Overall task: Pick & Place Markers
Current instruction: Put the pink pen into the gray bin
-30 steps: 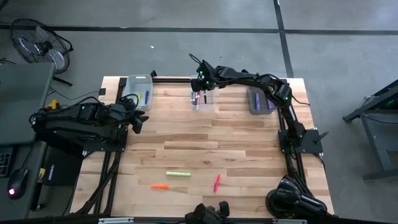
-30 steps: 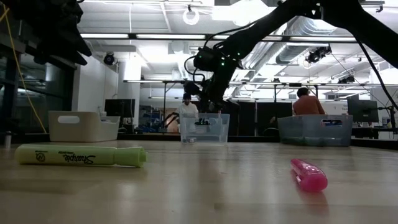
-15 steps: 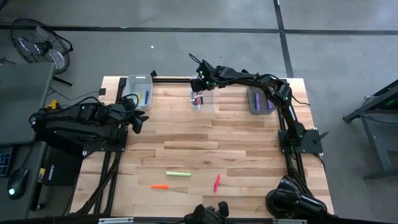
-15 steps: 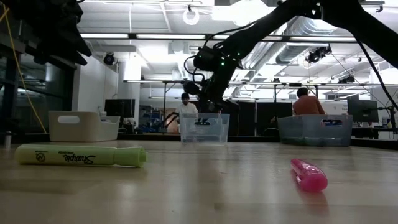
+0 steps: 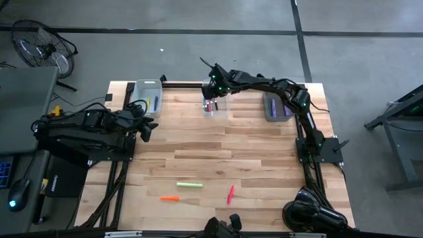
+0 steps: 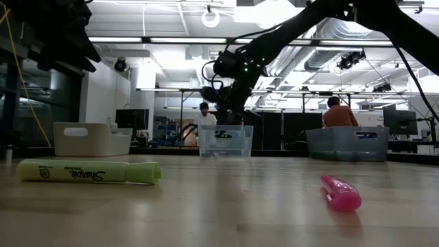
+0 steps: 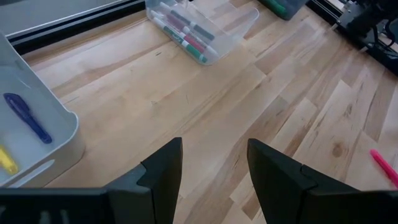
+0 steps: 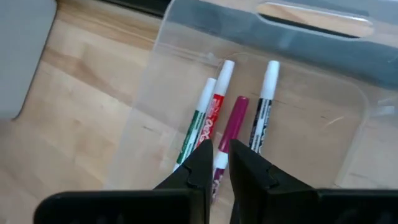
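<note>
My right gripper (image 5: pixel 210 97) hangs over the clear plastic middle bin (image 5: pixel 223 108) at the far edge of the pale wooden plank desk (image 5: pixel 218 142), as it did a second ago, but the marker that then stood upright beneath it now lies inside. In the right wrist view its fingers (image 8: pixel 198 169) stand nearly together with only a narrow slit between them, holding nothing. Below them lie four slim cylindrical markers: a green-and-white marker (image 8: pixel 194 129), a red-and-white marker (image 8: pixel 217 101), a magenta marker (image 8: pixel 234 122) and a black-and-white marker (image 8: pixel 265 101), roughly parallel on the transparent floor.

My left gripper (image 7: pixel 212 163) waits at the desk's left edge beside the white plastic bin (image 5: pixel 143 92), fingers apart and empty; nothing there has changed.

Near the front edge, a light green highlighter (image 5: pixel 189 185), a small orange marker (image 5: pixel 169 198) and a pink-red marker (image 5: pixel 230 194) lie apart from one another on open wood. A grey bin (image 5: pixel 271 109) of purple markers (image 5: pixel 276 106) sits at the far right.
</note>
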Motion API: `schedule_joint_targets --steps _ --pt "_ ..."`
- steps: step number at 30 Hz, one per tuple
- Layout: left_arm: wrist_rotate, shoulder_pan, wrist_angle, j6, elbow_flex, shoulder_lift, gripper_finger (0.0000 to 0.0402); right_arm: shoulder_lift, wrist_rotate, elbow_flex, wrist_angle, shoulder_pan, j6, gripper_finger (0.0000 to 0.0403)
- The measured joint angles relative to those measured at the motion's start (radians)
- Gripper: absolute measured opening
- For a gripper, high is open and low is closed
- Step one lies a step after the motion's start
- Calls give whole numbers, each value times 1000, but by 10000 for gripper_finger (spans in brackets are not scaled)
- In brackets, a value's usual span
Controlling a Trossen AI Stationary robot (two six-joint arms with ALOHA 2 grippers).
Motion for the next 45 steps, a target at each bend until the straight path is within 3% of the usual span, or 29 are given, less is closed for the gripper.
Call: schedule_joint_targets --steps 15,31,45 --pt "3 0 -3 0 0 0 176 -148 55 0 -2 24 -132 25" --pt "17 0 -21 18 0 0 176 -367 88 1 -111 203 -315 21" --pt "58 0 -21 38 0 0 176 -407 -78 1 -378 466 -487 21"
